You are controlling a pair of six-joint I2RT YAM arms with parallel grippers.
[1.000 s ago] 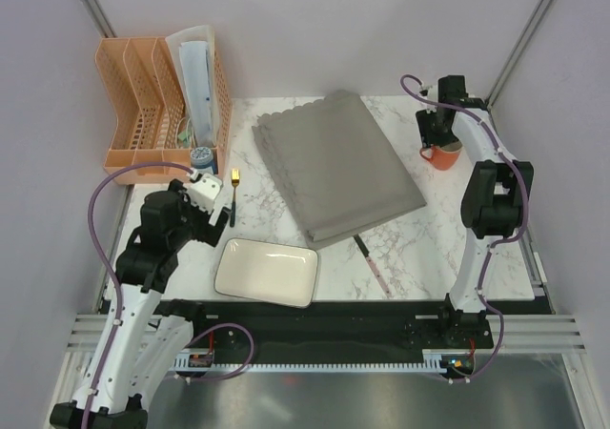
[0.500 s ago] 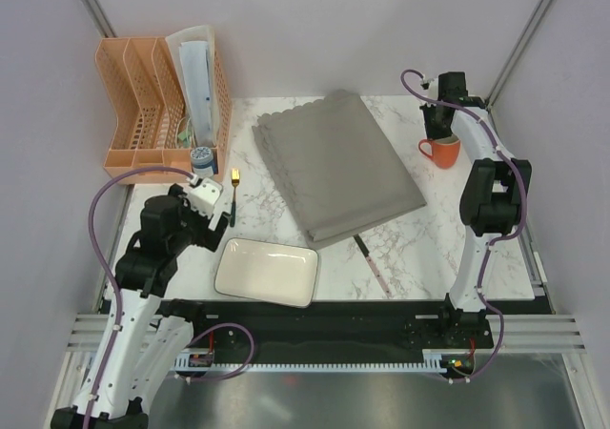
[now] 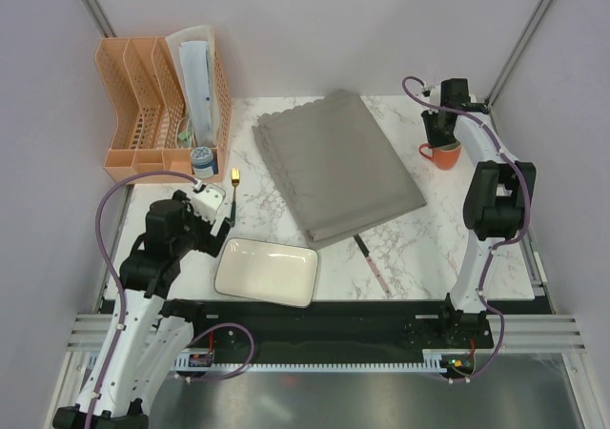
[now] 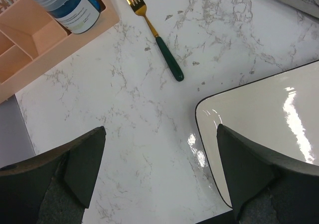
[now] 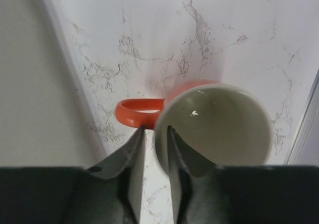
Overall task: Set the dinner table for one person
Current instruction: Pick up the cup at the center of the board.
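An orange mug [image 5: 219,119], white inside, stands on the dinner table [image 3: 419,229] at the far right [image 3: 440,154]. My right gripper [image 5: 155,130] hangs over it with its jaws a narrow way open. One finger is inside the rim and the other outside by the handle, with a sliver of marble showing between that finger and the wall. My left gripper [image 4: 160,134] is wide open and empty above bare marble, between a gold fork with a green handle [image 4: 157,37] and the white rectangular plate [image 4: 259,124].
A folded grey scallop-edged placemat [image 3: 334,162] lies mid-table. A pink-handled utensil [image 3: 374,265] lies near its front corner. A peach organizer [image 3: 157,105] with a blue jar [image 4: 70,5] stands at the far left. Walls close in on both sides.
My right gripper rose off the mug, then came back down so its jaws straddle the rim. My left gripper drifted slightly toward the plate, still wide open.
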